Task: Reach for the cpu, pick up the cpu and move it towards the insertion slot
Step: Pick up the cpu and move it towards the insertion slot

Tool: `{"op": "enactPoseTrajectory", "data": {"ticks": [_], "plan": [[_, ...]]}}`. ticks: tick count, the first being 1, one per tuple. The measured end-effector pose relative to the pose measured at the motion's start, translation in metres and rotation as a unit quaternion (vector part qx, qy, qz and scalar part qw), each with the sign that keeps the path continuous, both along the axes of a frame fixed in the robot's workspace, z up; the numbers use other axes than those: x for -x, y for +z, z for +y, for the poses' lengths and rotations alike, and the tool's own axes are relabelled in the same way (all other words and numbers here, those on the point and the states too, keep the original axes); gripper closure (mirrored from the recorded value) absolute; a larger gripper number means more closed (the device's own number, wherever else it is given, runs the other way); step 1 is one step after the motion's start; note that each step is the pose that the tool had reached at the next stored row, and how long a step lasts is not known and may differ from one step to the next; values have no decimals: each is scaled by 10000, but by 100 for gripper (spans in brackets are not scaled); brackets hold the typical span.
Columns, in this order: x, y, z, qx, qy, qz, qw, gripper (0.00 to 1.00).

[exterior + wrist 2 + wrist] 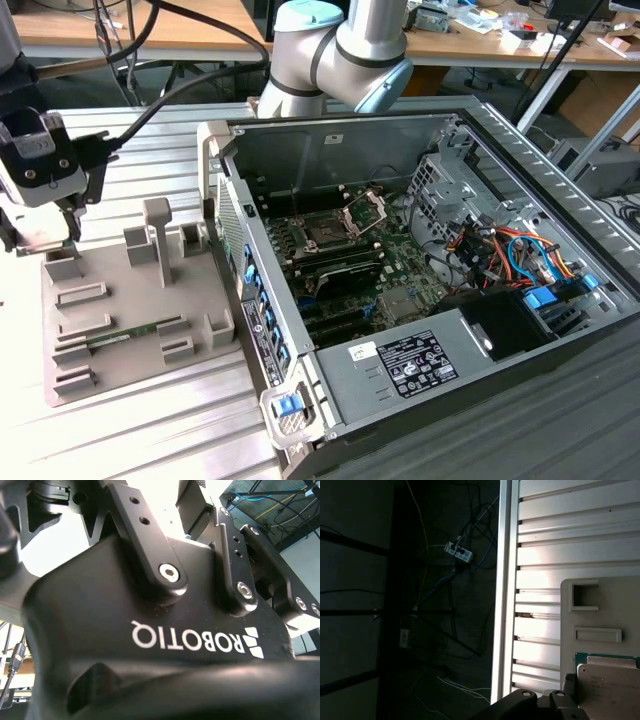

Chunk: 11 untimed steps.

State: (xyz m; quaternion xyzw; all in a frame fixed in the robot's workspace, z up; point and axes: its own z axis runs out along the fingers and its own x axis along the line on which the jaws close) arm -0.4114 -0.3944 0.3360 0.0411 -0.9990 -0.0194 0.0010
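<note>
Item: cpu (610,685), held in the gripper, raised above the grey fixture tray (600,605); gripper (42,235) hangs over the tray's ten o'clock corner in the exterior view; its opening cannot be told; insertion slot (325,232) at three o'clock from it, well apart; hinged frame (365,210) raised, presumably to receive the chip.

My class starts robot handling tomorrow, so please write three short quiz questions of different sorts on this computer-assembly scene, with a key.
1. True or false: the gripper is outside the computer case, near the grey tray.
2. In the first wrist view, the chip lies: A) between the gripper's fingers; B) inside the computer case; C) on the floor.
3. Name the long green part lying on the tray.
Key: 1 true; 2 A; 3 memory stick.
</note>
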Motion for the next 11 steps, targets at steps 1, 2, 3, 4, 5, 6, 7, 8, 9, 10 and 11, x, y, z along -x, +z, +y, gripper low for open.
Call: {"op": "enactPoseTrajectory", "data": {"ticks": [1, 2, 3, 4, 5, 6, 7, 8, 9, 10, 11], "plan": [[0, 4, 0, 0, 0, 0, 10000, 45], [0, 7, 0, 0, 0, 0, 10000, 45], [0, 10, 0, 0, 0, 0, 10000, 45], [0, 12, 0, 0, 0, 0, 10000, 45], [0, 15, 0, 0, 0, 0, 10000, 45], [0, 17, 0, 0, 0, 0, 10000, 45], [0, 19, 0, 0, 0, 0, 10000, 45], [0, 23, 0, 0, 0, 0, 10000, 45], [0, 27, 0, 0, 0, 0, 10000, 45], [0, 31, 0, 0, 0, 0, 10000, 45], [0, 34, 0, 0, 0, 0, 10000, 45]]}}
